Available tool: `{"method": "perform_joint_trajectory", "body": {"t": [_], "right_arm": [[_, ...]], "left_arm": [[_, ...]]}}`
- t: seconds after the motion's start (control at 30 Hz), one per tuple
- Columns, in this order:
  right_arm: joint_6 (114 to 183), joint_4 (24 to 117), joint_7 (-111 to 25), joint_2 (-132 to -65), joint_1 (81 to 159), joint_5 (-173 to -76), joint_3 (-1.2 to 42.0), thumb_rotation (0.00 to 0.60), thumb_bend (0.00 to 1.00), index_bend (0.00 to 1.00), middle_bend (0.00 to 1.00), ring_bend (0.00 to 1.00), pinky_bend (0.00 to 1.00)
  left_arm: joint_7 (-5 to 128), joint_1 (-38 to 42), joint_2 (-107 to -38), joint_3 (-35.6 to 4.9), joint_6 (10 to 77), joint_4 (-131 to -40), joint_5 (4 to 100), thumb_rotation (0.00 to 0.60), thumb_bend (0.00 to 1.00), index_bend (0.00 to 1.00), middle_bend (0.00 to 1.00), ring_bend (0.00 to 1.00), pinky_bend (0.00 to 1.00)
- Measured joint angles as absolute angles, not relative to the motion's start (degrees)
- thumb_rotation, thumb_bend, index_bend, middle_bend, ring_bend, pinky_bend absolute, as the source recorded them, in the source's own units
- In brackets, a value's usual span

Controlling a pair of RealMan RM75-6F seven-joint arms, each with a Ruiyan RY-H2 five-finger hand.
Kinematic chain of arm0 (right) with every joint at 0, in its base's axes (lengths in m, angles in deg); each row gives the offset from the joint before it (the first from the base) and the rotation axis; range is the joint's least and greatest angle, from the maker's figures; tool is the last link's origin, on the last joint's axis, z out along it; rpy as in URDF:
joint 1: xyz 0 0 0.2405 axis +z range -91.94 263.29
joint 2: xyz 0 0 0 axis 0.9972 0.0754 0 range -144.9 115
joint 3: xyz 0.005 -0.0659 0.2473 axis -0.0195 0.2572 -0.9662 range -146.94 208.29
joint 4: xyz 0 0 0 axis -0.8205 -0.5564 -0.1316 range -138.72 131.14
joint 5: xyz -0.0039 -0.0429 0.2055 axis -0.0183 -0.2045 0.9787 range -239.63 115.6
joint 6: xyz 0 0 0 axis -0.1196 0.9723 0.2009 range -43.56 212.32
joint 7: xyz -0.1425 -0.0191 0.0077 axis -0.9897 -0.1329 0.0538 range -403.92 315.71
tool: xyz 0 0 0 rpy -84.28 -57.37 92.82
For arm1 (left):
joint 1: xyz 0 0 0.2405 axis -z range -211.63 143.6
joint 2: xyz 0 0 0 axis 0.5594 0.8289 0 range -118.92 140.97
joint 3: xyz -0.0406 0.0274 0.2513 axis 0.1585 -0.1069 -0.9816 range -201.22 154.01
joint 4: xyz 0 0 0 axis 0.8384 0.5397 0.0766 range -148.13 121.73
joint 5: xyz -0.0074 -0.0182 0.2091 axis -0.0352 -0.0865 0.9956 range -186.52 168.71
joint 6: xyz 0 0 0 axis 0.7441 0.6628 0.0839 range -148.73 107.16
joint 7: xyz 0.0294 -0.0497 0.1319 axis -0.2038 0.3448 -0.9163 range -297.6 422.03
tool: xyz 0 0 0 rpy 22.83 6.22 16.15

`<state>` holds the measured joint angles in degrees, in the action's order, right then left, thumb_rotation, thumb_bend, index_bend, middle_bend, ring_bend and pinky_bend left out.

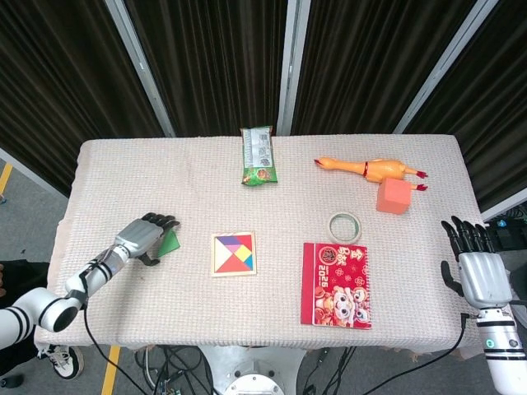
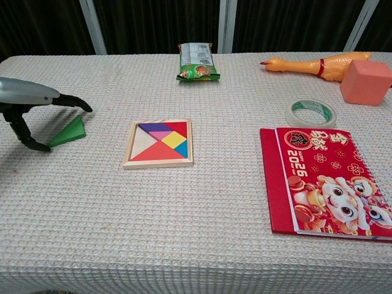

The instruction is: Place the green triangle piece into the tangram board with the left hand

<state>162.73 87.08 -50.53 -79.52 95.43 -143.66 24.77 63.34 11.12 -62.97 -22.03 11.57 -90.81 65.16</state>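
left hand arched over the green triangle, piece still on the desk

the green triangle piece (image 2: pixel 69 131) lies flat on the woven cloth of the desk (image 2: pixel 184 233), well to the left of the tangram board (image 2: pixel 158 143) and apart from it. the left hand (image 1: pixel 146 239) sits right at the piece: in the chest view its upper fingers (image 2: pixel 72 102) reach out over the top of the triangle, while the thumb comes down to the cloth at the triangle's lower left corner. the fingers are spread around the piece, not closed on it, and the piece rests on the cloth. whether any fingertip touches the green surface cannot be told. in the head view the dark fingers cover the left part of the triangle.

the tangram board is a square wooden tray lying flat near the middle of the desk, with coloured pieces in it and a pale, bare section on its left side.

the right hand (image 1: pixel 479 267) hangs off the right edge of the desk, released, fingers straight and apart, holding nothing.

a green snack packet (image 1: pixel 258 155) lies at the far edge. a rubber chicken (image 1: pixel 369 169) lies at the far right, with an orange cube (image 1: pixel 394 196) just in front of its tail end. a roll of tape (image 1: pixel 345 226) lies flat near the top edge of a red calendar book (image 1: pixel 337 284).
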Motion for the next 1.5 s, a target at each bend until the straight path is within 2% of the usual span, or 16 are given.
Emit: {"method": "perform_joint_trajectory", "body": {"t": [0.53, 1.5], "right_arm": [[162.4, 87.1, -50.5, -79.4, 95.6, -143.0, 24.9, 0.600, 0.45, 0.00, 0.00, 0.00, 0.00], [161.1, 86.9, -50.6, -79.2, 95.8, -141.6, 25.2, 0.600, 0.45, 0.00, 0.00, 0.00, 0.00]], "left_arm": [[59.8, 12.0, -62.1, -22.2, 11.0, -92.7, 59.7, 0.600, 0.22, 0.11, 0.00, 0.00, 0.00], [58.9, 13.1, -62.3, -22.8, 9.5, -92.4, 54.6, 0.600, 0.21, 0.11, 0.00, 0.00, 0.01]]}}
